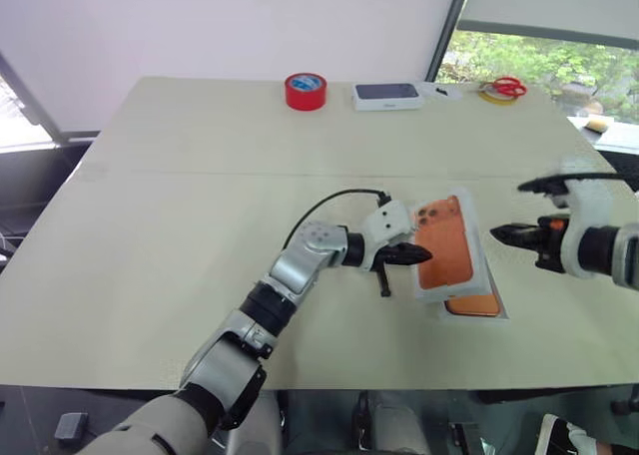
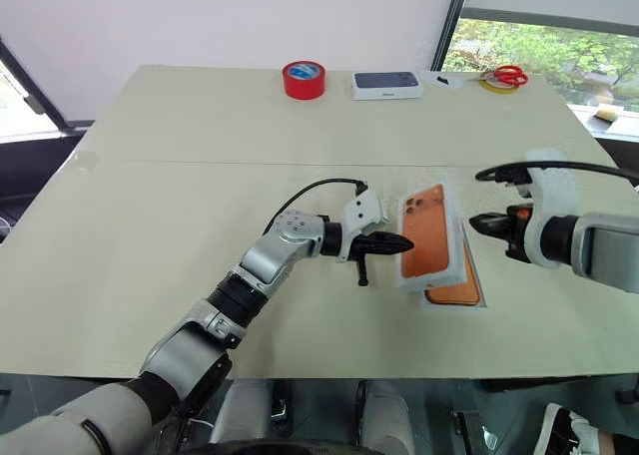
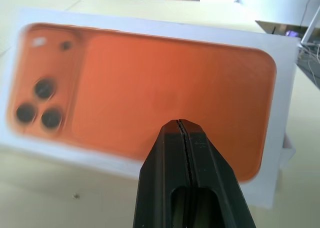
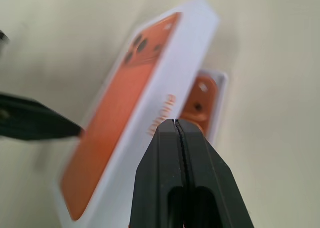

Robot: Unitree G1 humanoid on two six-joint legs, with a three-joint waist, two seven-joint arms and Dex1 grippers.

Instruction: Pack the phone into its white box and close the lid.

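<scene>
Your lid (image 1: 451, 247) sits tilted over the white box (image 1: 477, 305), where the phone (image 4: 199, 102) lies. Your left gripper (image 1: 423, 255), fingers pressed together, touches the lid's edge. Your right gripper (image 1: 496, 234) is pinched together, empty, beside the lid.

Left gripper (image 1: 419, 254) and right gripper (image 1: 501, 233) closed, empty.

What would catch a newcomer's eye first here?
The lid, printed with an orange phone picture, sits tilted and askew over the white box near the table's front right, with the phone peeking out beneath it. The shut left gripper points at the lid's left edge, while the shut right gripper hangs just off its right. A red tape roll stands out at the far edge.
</scene>
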